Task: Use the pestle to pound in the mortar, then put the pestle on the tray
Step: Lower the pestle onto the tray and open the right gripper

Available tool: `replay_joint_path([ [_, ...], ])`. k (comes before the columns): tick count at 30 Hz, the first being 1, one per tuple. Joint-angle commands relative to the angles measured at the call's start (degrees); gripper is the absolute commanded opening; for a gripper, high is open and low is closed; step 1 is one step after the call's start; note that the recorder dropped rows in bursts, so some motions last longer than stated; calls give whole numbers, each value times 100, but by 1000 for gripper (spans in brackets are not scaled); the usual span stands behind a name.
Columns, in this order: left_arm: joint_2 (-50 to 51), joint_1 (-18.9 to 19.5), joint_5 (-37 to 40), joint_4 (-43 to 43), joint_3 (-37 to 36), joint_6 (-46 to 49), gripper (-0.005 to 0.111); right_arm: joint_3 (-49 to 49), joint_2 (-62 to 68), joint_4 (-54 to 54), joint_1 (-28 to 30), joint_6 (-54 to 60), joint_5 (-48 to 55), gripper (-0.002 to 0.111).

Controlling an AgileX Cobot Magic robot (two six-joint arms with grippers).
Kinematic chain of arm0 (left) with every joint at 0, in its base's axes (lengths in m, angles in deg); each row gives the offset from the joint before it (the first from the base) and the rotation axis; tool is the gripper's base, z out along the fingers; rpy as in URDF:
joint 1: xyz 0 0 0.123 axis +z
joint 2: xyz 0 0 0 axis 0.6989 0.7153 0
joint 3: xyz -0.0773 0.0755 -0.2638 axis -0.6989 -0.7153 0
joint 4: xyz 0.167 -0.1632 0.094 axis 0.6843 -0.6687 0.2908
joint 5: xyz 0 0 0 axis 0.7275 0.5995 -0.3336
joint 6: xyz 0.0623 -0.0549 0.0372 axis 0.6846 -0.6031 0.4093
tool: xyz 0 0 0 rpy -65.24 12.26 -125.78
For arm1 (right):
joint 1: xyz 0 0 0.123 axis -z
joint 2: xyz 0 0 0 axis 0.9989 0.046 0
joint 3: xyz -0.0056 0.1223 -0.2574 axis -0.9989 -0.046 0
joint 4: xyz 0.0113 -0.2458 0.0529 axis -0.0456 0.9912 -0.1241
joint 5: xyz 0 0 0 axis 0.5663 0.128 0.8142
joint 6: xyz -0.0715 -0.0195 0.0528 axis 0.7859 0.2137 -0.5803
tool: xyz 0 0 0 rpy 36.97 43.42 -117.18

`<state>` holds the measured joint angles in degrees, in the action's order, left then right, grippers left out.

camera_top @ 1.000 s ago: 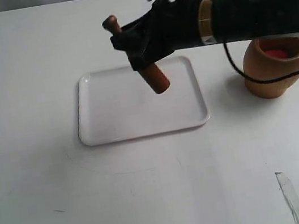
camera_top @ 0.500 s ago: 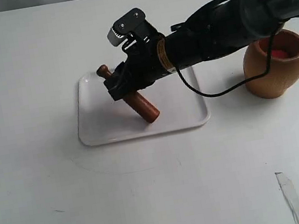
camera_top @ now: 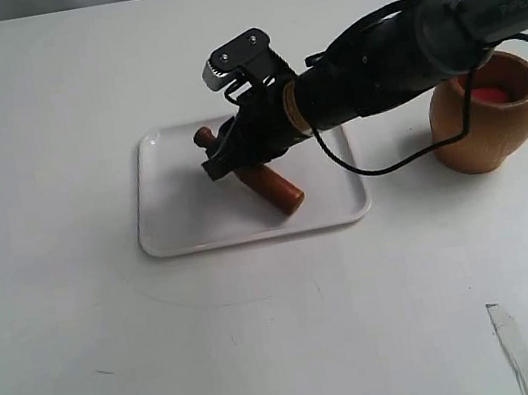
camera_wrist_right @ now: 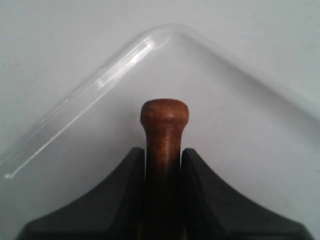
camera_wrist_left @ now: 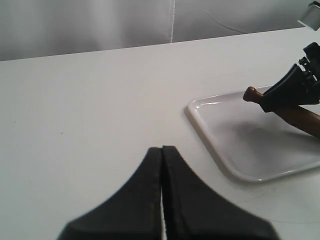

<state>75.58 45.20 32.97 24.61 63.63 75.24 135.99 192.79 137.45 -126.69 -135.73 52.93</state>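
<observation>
Wooden pestle (camera_top: 278, 192) is clamped at its neck by the right gripper (camera_top: 229, 158), thick end apparently touching the tray (camera_top: 182, 221). Releasing while tilted may let it roll over the low rim.

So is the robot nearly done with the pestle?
Nearly. The pestle is out of the mortar, so pounding looks finished. The right fingers grip its neck, holding it tilted with the thick end on or just above the tray. Left to do: let go and pull away.
</observation>
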Motion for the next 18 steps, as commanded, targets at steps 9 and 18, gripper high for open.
replay_joint_path([
  [9, -7, -44, -17, -42, -3, -47, 0, 29, -8, 993, -14, -1024, 222, 26],
  [18, -7, -44, -17, -42, -3, -47, 0, 29, -28, 993, -14, -1056, 222, 44],
])
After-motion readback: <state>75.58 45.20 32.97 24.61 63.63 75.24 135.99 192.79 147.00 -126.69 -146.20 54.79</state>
